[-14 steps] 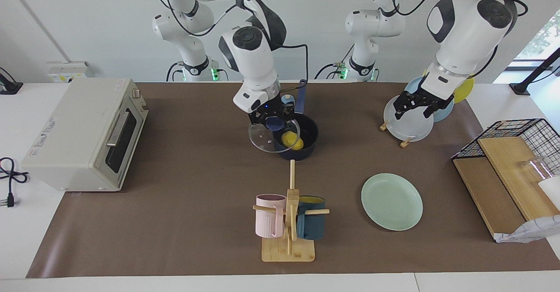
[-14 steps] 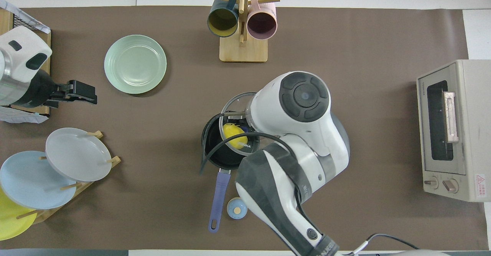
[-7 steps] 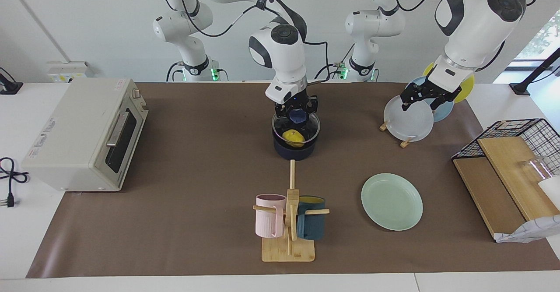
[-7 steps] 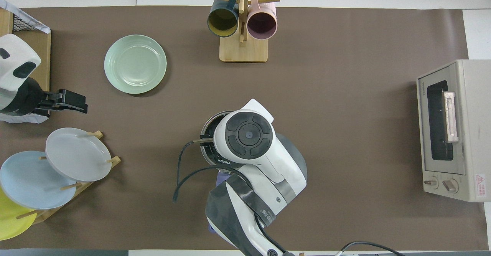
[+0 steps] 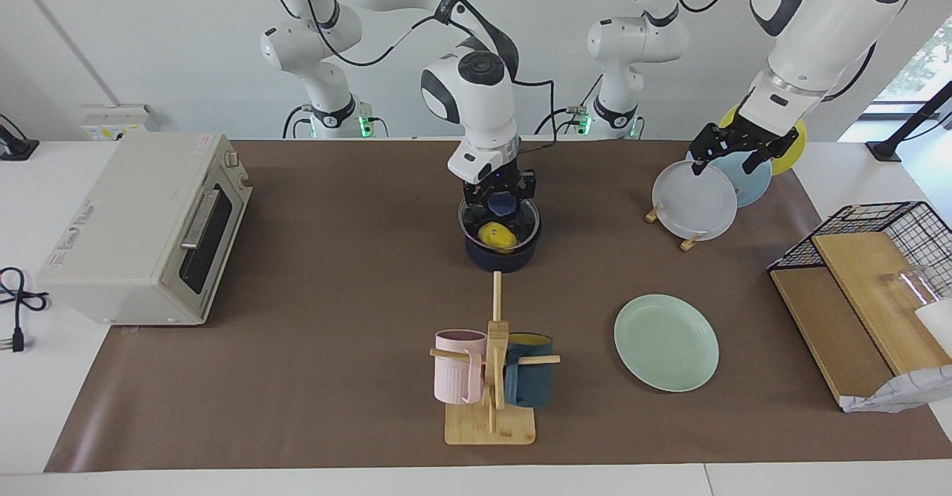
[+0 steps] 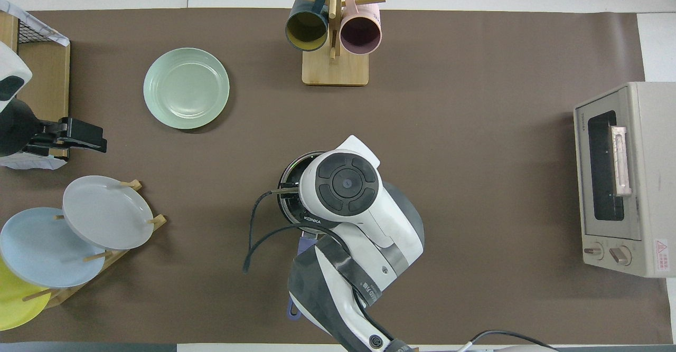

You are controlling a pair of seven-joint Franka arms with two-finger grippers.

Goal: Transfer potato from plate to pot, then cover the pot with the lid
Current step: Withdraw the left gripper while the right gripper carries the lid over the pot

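The toaster oven [image 5: 141, 228] stands at the right arm's end of the table, and the mug stand [image 5: 491, 377] stands farther from the robots than the pot. The green plate [image 5: 666, 341] lies bare toward the left arm's end, its job apparently done. The dark pot [image 5: 500, 252] sits mid-table with the glass lid [image 5: 498, 222] on or just above its rim; which of the two cannot be told. The right gripper [image 5: 500, 200] is clamped on the lid's blue knob [image 5: 500, 201]. The left gripper [image 5: 735, 155] hangs with jaws spread and empty over the rack of upright plates [image 5: 695, 202], waiting. The yellow potato [image 5: 497, 236] rests inside the pot, showing through the glass. The lid looks rigid, fairly heavy for its size, smooth and breakable, so the knob is the sensible place to hold it; the rim would likely be slippery and awkward. It probably wants setting down level and gently before the fingers let go, lest it tilt or chip.
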